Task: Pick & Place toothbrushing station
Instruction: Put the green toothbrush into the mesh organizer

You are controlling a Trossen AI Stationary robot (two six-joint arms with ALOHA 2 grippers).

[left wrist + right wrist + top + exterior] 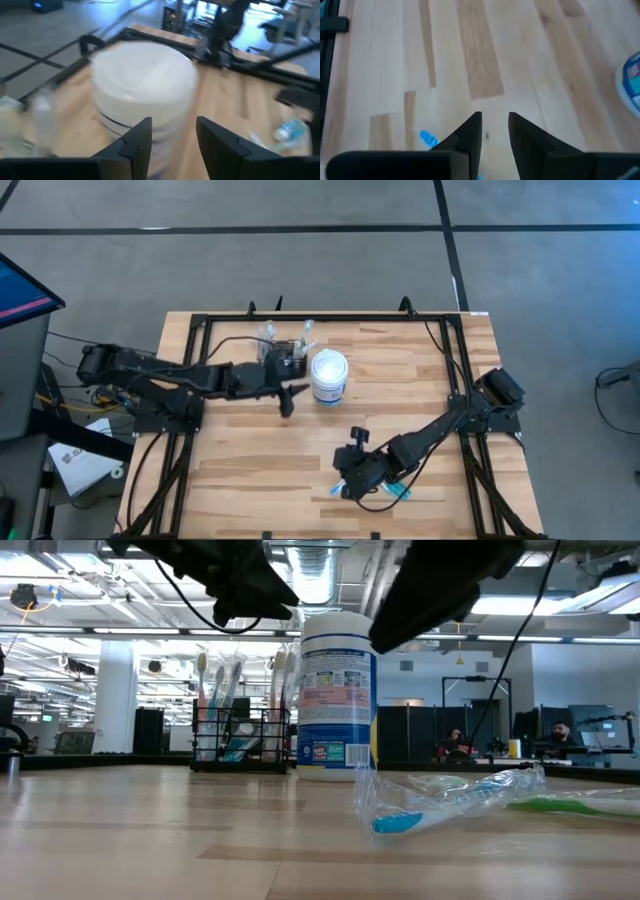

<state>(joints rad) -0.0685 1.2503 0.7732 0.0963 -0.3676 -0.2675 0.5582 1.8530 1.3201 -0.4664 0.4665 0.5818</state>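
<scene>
The toothbrushing station [285, 357], a small black wire rack with toothbrushes standing in it, rests on its base on the table's far middle; it also shows in the low view [240, 740]. Just right of it stands a round white lidded tub [329, 377]. My left gripper [290, 400] hovers open just near-left of the tub, above the table. Its fingers [173, 122] are level with the tub [145, 82] and have nothing between them. My right gripper [348, 485] hangs open above the near middle of the table [495, 120], with nothing between its fingers.
Two toothbrushes in clear wrappers, one blue [450, 802] and one green [580, 805] [395, 493], lie on the table near the right gripper. A black frame [455, 360] runs round the tabletop. Bare wood lies to the near left [250, 470].
</scene>
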